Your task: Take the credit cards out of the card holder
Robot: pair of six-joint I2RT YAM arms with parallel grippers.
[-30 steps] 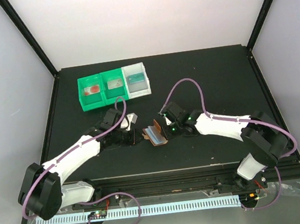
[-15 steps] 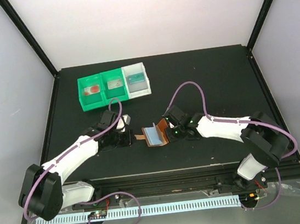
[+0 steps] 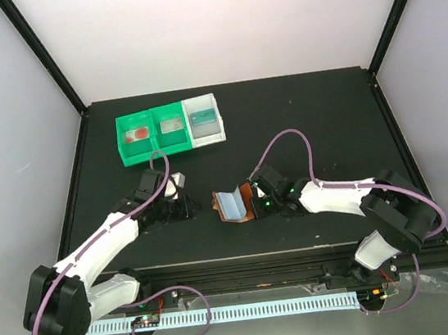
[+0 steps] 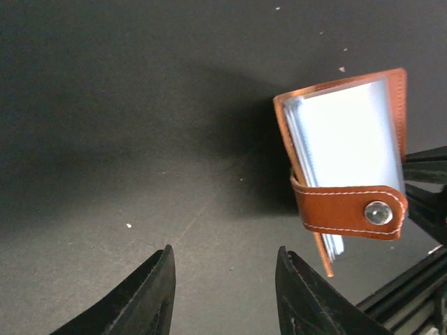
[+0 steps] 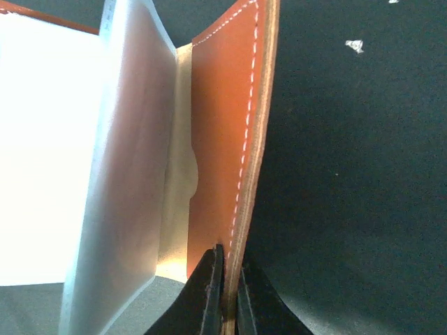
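Black tabletop (image 3: 308,115) between pale walls (image 3: 213,20) bears the open brown card holder (image 3: 235,205)

A robotics lab test cell: a matte black bench (image 3: 308,115) boxed in by plain white panels (image 3: 214,28) and black frame posts (image 3: 42,55), two cabled robot arms (image 3: 105,237) bolted along the bench's near edge, small parts bins (image 3: 141,153) toward its far side.

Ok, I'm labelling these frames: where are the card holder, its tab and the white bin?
card holder (image 3: 233,204), top view, pale pocket face.
tab (image 4: 346,209), left wrist view, middle of the brown strap.
white bin (image 3: 208,136), top view, front wall.
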